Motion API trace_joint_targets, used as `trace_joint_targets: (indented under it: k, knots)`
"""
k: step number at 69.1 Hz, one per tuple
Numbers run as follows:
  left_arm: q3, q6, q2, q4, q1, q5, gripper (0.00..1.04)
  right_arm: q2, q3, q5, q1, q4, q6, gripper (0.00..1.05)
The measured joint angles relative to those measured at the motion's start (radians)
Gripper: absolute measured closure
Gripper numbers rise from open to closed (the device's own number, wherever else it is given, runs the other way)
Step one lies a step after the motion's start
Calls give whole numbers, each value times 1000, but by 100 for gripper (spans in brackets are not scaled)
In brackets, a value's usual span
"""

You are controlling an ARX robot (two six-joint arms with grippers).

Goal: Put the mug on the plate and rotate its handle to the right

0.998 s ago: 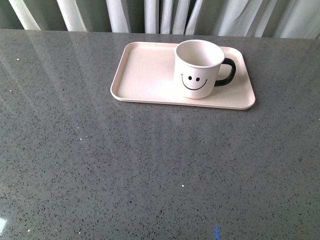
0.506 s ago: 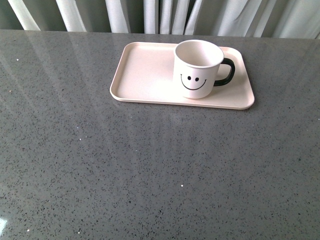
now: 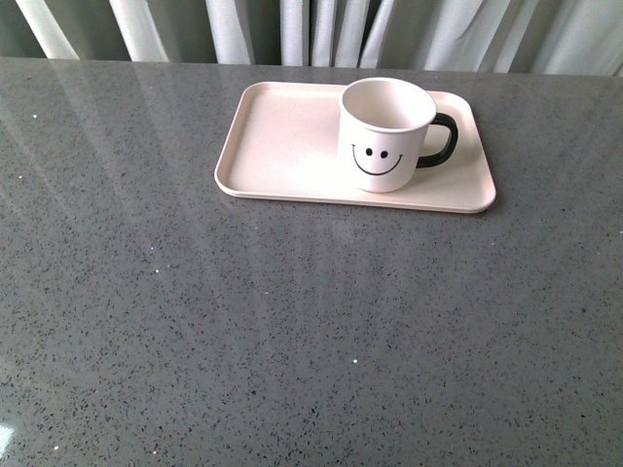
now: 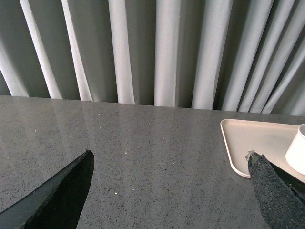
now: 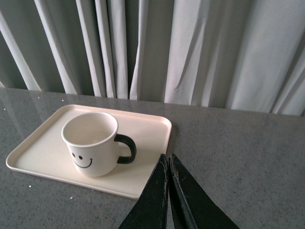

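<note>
The mug (image 3: 386,133) stands upright on the plate (image 3: 282,146), its handle (image 3: 441,139) pointing right. The left gripper (image 4: 169,183) is spread apart; the right gripper (image 5: 168,174) is pressed together, empty

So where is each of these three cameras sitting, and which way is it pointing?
Front view: on the robot's body, looking down across the grey table at the mug standing on the plate, handle to the right; no arm shows.
Left wrist view: low over the table, facing the curtain; the left gripper, open, frames the shot.
Right wrist view: facing the curtain past the mug; the right gripper is shut.
All three show the plate and mug.
</note>
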Motion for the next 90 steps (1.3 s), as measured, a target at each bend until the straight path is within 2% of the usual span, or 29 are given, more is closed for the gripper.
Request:
trace_joint_targets:
  k: [52, 90]
  knots:
    - [0, 0, 0, 0, 0, 0, 9, -603, -73, 0, 0, -500, 0, 103]
    - [0, 0, 0, 0, 0, 0, 9, -856, -73, 0, 0, -745, 0, 103]
